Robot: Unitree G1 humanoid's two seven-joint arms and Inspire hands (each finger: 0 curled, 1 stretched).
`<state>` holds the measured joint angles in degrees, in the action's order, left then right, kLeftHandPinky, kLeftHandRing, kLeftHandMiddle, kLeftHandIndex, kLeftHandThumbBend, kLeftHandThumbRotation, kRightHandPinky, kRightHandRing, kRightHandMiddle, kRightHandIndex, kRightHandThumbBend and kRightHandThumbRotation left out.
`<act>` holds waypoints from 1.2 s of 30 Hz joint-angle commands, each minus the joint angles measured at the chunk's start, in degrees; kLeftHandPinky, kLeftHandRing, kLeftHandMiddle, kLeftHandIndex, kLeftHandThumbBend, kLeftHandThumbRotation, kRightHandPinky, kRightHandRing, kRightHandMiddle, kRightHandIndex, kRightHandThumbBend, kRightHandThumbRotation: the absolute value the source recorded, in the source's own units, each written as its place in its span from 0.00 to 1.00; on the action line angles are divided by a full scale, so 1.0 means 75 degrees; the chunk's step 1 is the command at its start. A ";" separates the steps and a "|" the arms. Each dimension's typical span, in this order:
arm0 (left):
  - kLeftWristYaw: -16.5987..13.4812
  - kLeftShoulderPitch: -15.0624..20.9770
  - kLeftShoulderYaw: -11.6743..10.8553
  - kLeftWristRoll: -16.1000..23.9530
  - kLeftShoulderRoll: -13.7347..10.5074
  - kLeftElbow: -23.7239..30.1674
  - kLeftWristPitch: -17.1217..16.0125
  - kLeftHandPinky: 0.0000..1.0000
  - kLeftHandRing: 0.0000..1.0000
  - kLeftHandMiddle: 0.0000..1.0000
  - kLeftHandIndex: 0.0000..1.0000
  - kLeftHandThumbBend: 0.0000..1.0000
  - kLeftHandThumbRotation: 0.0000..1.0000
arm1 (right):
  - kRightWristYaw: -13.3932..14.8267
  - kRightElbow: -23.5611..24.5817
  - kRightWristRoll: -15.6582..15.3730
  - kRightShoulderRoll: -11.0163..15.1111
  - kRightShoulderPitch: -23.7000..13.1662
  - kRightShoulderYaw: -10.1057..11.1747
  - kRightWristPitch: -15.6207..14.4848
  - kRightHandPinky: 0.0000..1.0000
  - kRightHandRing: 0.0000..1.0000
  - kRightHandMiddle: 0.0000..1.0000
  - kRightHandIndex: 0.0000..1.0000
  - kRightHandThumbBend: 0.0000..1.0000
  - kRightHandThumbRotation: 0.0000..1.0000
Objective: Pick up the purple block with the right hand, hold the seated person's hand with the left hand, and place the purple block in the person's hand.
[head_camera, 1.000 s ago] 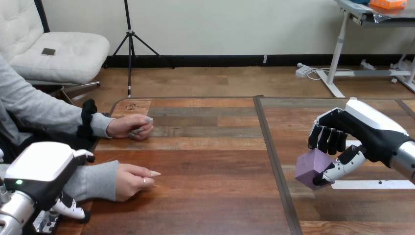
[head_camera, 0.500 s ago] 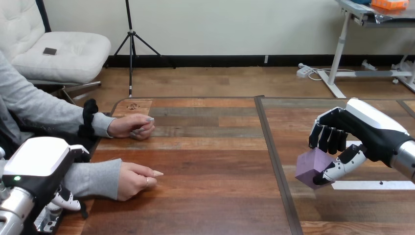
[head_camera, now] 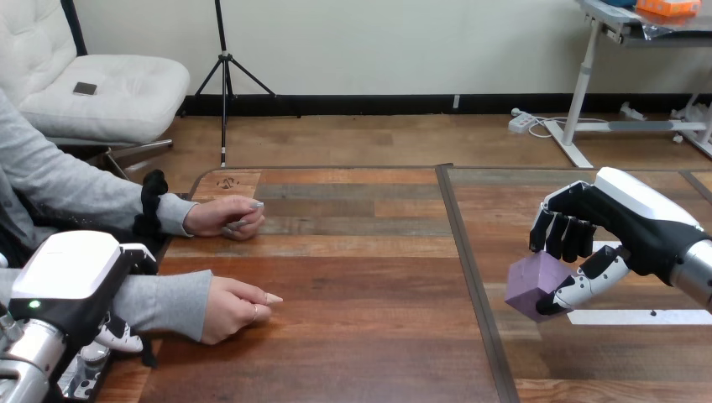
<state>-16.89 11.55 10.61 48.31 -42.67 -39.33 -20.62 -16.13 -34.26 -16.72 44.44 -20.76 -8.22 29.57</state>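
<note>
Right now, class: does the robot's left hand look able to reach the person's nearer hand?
Probably yes: the left hand sits by that arm's sleeve, close to the person's nearer hand, and nothing on the table lies between them.

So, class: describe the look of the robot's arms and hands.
Both the left hand and right hand are black with white back shells; the right shows black-and-white jointed fingers. Forearms are silver; a green light glows near the left wrist.
</note>
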 commanded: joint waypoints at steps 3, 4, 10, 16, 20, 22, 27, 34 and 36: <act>-0.0298 0.0427 0.0319 -0.0076 0.0335 -0.0368 0.0088 0.49 0.57 0.61 0.62 1.00 0.00 | 0.0092 0.0160 0.0159 -0.0074 -0.0446 0.0328 0.0042 0.36 0.38 0.41 0.41 0.91 0.00; -0.0280 0.0449 0.0324 -0.0126 0.0359 -0.0401 0.0067 0.49 0.56 0.61 0.61 1.00 0.00 | 0.0088 0.0165 0.0173 -0.0076 -0.0442 0.0334 0.0046 0.36 0.38 0.41 0.41 0.90 0.00; -0.0264 0.0577 0.0407 -0.0248 0.0435 -0.0606 0.0003 0.48 0.55 0.59 0.60 1.00 0.00 | 0.0082 0.0167 0.0227 -0.0091 -0.0432 0.0356 0.0074 0.36 0.38 0.41 0.41 0.91 0.00; -0.0321 0.0694 0.0547 -0.0261 0.0488 -0.0765 0.0041 0.47 0.54 0.57 0.59 0.99 0.00 | 0.0099 0.0169 0.0243 -0.0094 -0.0432 0.0355 0.0117 0.35 0.38 0.41 0.41 0.91 0.00; -0.0369 0.0723 0.0578 -0.0328 0.0516 -0.0839 -0.0044 0.46 0.53 0.56 0.58 0.98 0.00 | 0.0093 0.0161 0.0267 -0.0090 -0.0422 0.0361 0.0134 0.35 0.38 0.41 0.41 0.91 0.00; -0.0394 0.0745 0.0586 -0.0376 0.0538 -0.0903 -0.0104 0.46 0.52 0.56 0.57 0.98 0.00 | 0.0089 0.0155 0.0277 -0.0088 -0.0425 0.0357 0.0138 0.35 0.38 0.41 0.41 0.91 0.00; -0.0500 0.0804 0.0661 -0.0418 0.0550 -0.1032 -0.0240 0.44 0.51 0.54 0.55 0.97 0.00 | 0.0097 0.0210 0.0263 -0.0077 -0.0408 0.0353 0.0078 0.35 0.37 0.41 0.41 0.91 0.00; -0.0699 0.0929 0.0845 -0.0329 0.0574 -0.1260 -0.0317 0.41 0.47 0.50 0.52 0.94 0.00 | 0.0123 0.0238 0.0243 -0.0082 -0.0395 0.0359 0.0016 0.35 0.38 0.41 0.41 0.91 0.00; -0.0739 0.0957 0.0884 -0.0342 0.0575 -0.1321 -0.0371 0.40 0.46 0.49 0.50 0.93 0.00 | 0.0126 0.0252 0.0242 -0.0082 -0.0388 0.0363 0.0001 0.35 0.38 0.41 0.41 0.91 0.00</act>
<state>-21.66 16.16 15.00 45.55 -39.64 -47.51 -22.04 -16.14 -34.24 -15.92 44.44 -20.76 -8.12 29.58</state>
